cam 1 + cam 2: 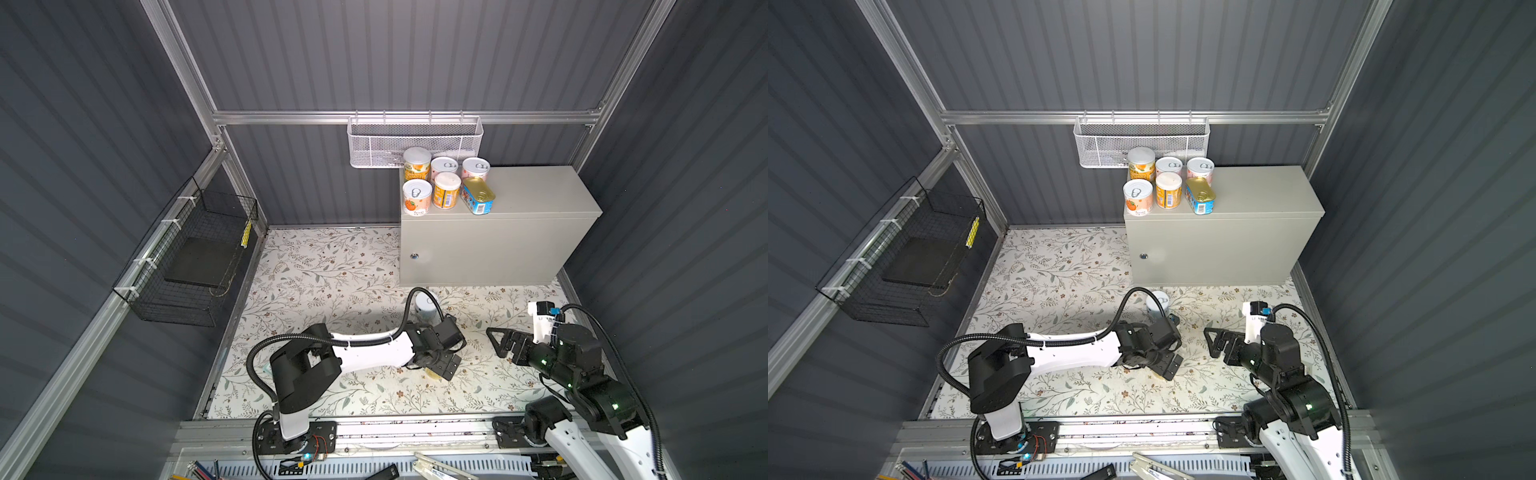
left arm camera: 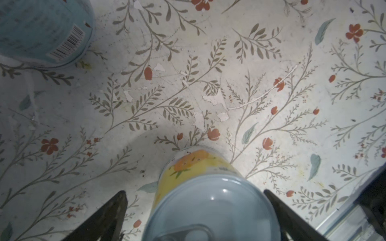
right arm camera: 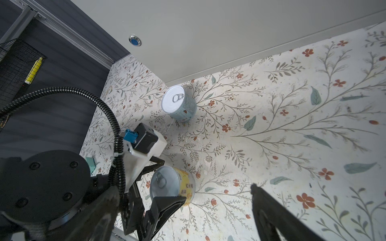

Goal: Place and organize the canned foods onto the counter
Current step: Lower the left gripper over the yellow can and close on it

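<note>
Straddling yellow tin [image 2: 211, 208], left hand [image 2: 195, 193] spread wide

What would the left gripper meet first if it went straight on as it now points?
Most likely the yellow can, which stands upright between the left gripper's open fingers, though depth is unclear.

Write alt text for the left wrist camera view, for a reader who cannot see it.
A yellow-labelled can with a silver lid stands upright on a floral-patterned surface, between the spread black fingers of the open left gripper. A pale-blue can with a barcode stands farther off, cut off by the frame edge.
</note>
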Tool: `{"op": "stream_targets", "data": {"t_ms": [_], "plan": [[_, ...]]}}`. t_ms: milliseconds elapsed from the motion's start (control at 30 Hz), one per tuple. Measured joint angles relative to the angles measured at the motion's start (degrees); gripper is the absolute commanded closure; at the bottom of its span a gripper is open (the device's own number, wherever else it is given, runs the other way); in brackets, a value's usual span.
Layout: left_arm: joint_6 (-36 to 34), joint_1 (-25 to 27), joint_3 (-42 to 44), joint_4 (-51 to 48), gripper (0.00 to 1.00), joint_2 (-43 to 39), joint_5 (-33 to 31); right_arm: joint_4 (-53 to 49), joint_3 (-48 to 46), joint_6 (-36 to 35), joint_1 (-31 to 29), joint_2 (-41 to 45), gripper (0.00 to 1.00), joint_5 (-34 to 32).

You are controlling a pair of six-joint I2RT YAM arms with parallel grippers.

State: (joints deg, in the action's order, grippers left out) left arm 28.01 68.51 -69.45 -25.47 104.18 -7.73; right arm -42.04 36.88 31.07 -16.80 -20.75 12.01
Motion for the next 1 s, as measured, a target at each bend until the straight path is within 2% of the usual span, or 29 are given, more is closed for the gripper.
{"op": "stream_targets", "data": {"t_ms": [133, 200, 367, 500, 733, 867, 1000], "plan": [[0.1, -0.9, 0.2, 1.4, 0.09, 0.0, 0.2, 0.0, -0.1, 0.0, 0.0, 0.1, 0.01, 0.0], [0.3, -1.9, 0.9, 2.7, 0.18, -0.3, 0.5, 0.0, -0.2, 0.0, 0.0, 0.1, 0.01, 0.0], [1.2, -5.4, 2.8, 5.5, 0.32, -1.4, 2.6, 0.0, -0.2, 0.0, 0.0, -0.3, 0.01, 0.1], [2.8, -9.8, 6.0, 9.2, 0.35, -3.5, 6.9, 0.2, -0.2, 0.0, 0.0, -1.0, 0.01, 0.5], [2.5, -13.7, 5.7, 8.2, 0.38, -3.7, 9.3, 2.3, -0.2, -0.2, -0.7, -3.8, 0.01, 1.5], [1.6, -16.2, 5.2, 6.1, 0.42, -4.0, 12.1, 3.8, -0.1, -1.1, -4.1, -7.0, 0.01, -0.2], [-0.1, -20.2, 4.9, 2.3, 0.42, -6.1, 13.5, 4.8, 1.2, -3.5, -10.3, -11.8, 0.01, -5.3]]}}
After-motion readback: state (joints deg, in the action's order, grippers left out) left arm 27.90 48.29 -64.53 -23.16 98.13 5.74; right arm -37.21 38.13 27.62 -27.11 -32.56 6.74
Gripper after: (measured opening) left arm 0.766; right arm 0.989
